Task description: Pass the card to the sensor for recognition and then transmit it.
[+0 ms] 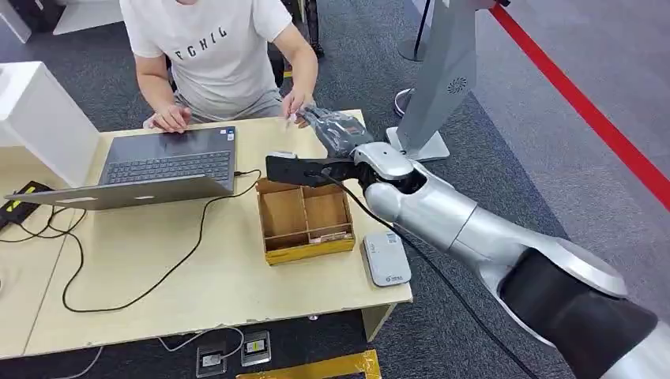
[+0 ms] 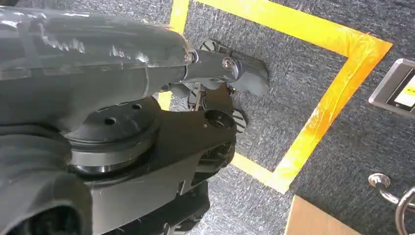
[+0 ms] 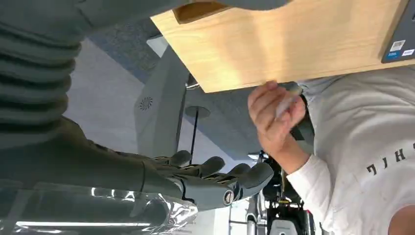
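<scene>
Dark grey carpet with a red line and yellow tape surrounds a pale wooden table (image 1: 197, 268), where a person in a white T-shirt (image 1: 209, 47) sits at the far side behind an open laptop (image 1: 162, 170). On the near right of the table a cardboard box with compartments (image 1: 304, 221) stands next to a small white sensor (image 1: 385, 259), which lies flat by the table's near right corner, probably so a card can be laid or waved over it within the arm's easy reach.

Over the far right of the table the right hand (image 1: 332, 130) is stretched out toward the person, and in the right wrist view its fingers (image 3: 215, 174) lie extended and spread, holding nothing; that looks like a hand that has just let go. The person's hand (image 3: 274, 115) is just beyond it at the table edge, pinching something thin and pale that I take to be the card (image 3: 288, 100), though it is too blurred to be sure. Card and robot hand are near but not touching, so by my judgement the handover is already made, and the sensor step is behind us.

Down by the floor hangs the left hand (image 2: 215, 81); its fingers are spread
</scene>
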Controlling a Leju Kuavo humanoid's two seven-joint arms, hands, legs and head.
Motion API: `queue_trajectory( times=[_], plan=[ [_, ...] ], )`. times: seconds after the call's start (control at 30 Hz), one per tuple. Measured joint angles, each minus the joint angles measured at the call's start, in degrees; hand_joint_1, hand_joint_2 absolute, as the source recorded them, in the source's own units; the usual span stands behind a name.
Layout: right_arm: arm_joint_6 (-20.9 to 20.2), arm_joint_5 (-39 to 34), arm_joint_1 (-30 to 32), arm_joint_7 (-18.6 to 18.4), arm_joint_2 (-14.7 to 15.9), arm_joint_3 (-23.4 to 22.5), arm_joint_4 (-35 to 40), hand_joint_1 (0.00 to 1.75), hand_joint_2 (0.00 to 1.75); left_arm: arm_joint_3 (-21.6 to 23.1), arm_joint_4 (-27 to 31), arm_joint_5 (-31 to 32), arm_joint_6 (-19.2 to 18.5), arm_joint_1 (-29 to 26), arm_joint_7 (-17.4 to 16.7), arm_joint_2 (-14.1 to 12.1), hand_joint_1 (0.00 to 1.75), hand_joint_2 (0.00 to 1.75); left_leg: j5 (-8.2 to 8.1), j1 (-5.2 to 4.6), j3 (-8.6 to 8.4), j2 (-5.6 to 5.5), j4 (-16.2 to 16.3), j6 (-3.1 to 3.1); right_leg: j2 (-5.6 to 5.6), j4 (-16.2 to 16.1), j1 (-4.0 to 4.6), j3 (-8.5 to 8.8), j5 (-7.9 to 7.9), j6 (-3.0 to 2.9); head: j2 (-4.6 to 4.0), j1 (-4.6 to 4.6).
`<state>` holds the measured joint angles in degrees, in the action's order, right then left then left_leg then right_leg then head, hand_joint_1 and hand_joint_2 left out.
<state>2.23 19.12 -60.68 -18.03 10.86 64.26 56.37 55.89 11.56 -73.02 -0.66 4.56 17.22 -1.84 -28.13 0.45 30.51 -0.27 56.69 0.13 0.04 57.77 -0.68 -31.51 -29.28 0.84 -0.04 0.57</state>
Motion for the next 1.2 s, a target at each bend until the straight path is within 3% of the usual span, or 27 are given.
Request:
queue_trajectory(
  times=[0.37,0.5,0.7,0.9,1.03,1.2],
  plan=[
    [0.8,1.7,0.3,-1.7,0.2,-0.7,0.3,0.00,0.00,0.0,0.0,0.0,-0.1,0.0,-0.1,0.2,0.00,0.00,0.00,0.00,-0.03,0.03,0.0,0.00,0.02,0.0,0.00,-0.01,0.00,0.00,0.00,0.00],
    [3.8,1.7,2.1,-2.1,1.6,-1.9,3.1,0.00,0.00,0.0,0.0,-0.6,0.1,0.0,-0.1,0.3,0.00,0.00,0.00,0.00,-0.05,0.02,0.0,0.00,0.02,0.0,0.00,-0.01,0.00,0.00,0.00,0.00],
    [5.6,5.1,9.3,-6.9,6.1,-5.0,13.8,0.00,0.00,0.0,-0.1,-1.9,1.1,-0.1,-1.1,0.6,0.00,0.00,-0.01,-0.01,-0.04,0.03,0.0,0.00,0.02,0.0,-0.01,-0.03,0.00,0.00,0.02,0.00],
    [7.5,16.7,20.2,-14.9,11.6,-8.2,30.1,0.00,0.00,0.0,-0.1,-2.8,1.6,-0.2,-0.2,0.8,0.00,0.00,-0.03,0.00,-0.04,0.02,0.0,-0.01,0.00,-0.1,0.00,-0.03,0.00,0.00,0.00,0.04],
    [7.2,20.9,26.9,-15.7,14.1,-11.0,40.2,0.00,0.00,-0.1,-0.1,-3.0,1.9,-0.2,0.4,0.8,0.00,0.00,-0.06,0.00,-0.03,0.15,0.0,-0.06,0.09,-0.1,0.00,-0.09,0.00,-0.01,0.00,0.02],
    [6.7,26.0,33.1,-14.9,14.8,-13.8,46.5,0.00,0.00,-0.1,-0.2,-3.0,2.3,-0.2,0.7,1.0,0.00,0.00,-0.05,0.01,-0.01,0.10,0.0,-0.06,0.05,-0.1,0.01,-0.06,0.00,-0.01,0.00,0.02]
  ],
)
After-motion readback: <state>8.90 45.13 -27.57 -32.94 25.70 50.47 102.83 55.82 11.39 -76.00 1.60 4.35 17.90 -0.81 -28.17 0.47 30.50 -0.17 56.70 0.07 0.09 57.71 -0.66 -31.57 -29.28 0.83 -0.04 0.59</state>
